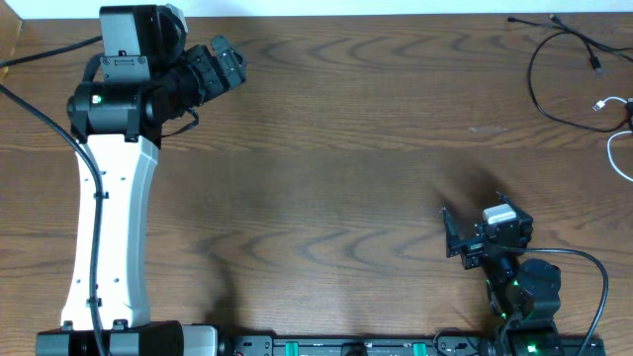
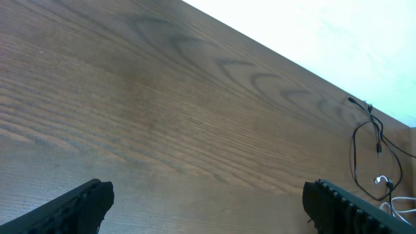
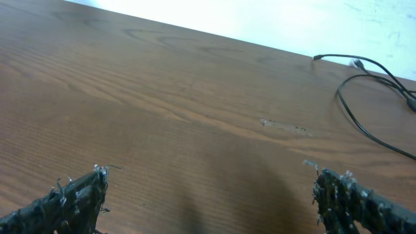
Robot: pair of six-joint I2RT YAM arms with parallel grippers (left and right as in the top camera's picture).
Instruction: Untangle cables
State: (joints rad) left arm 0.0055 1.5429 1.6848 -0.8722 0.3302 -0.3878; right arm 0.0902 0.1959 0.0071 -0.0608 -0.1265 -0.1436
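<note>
The black cable (image 1: 535, 79) lies in a loose loop at the table's far right corner. The white cable (image 1: 615, 150) lies just right of it, its plug (image 1: 600, 104) near the black loop, and runs off the right edge. Both show in the left wrist view, black cable (image 2: 355, 151) and white plug (image 2: 381, 181), far off at the right. The right wrist view shows only the black cable (image 3: 364, 127). My left gripper (image 1: 235, 65) (image 2: 208, 205) is open and empty at the far left. My right gripper (image 1: 470, 213) (image 3: 211, 195) is open and empty at the front right, well short of the cables.
The brown wooden table (image 1: 346, 148) fills the view. Its far edge (image 3: 214, 39) meets a white surface. Thick black wires fixed to my arms (image 1: 40, 119) run along the left side and at the front right (image 1: 593, 262).
</note>
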